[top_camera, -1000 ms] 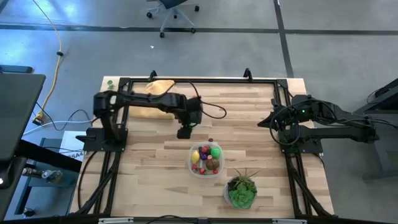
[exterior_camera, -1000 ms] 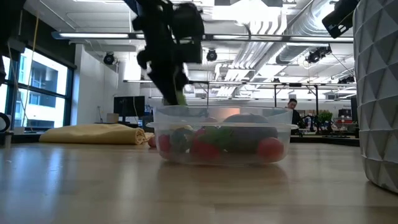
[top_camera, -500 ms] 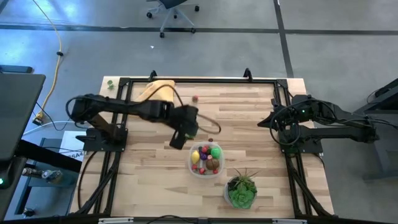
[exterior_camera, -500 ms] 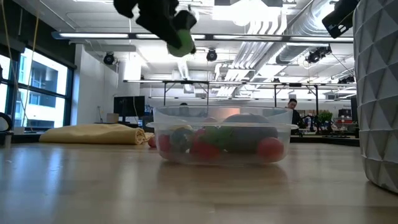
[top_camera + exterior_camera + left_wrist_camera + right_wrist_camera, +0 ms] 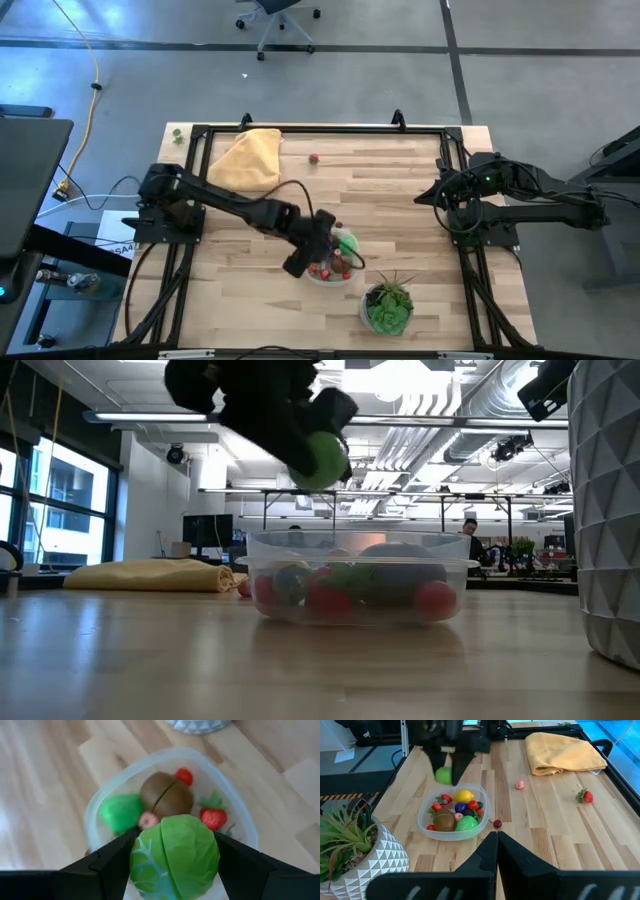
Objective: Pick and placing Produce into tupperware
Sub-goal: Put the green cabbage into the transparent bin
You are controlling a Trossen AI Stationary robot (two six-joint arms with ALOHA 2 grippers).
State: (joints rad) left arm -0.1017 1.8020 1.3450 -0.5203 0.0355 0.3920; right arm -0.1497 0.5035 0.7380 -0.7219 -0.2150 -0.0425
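Tupperware sits near the table's middle, already holding many produce pieces. My left gripper hangs over it, jaws clamped on a green cabbage. Right gripper waits at the right edge, jaws together. Left out: strawberry, pink piece, cherry.

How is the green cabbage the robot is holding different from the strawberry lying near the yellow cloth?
The green cabbage is held up in the air by the left gripper, above the tupperware; the strawberry lies on the table, far from the tupperware. The green cabbage is round and pale green with leaf veins; the strawberry is red with a green top. The green cabbage looks bigger than the strawberry. Both are toy produce, and neither is in the tupperware yet.
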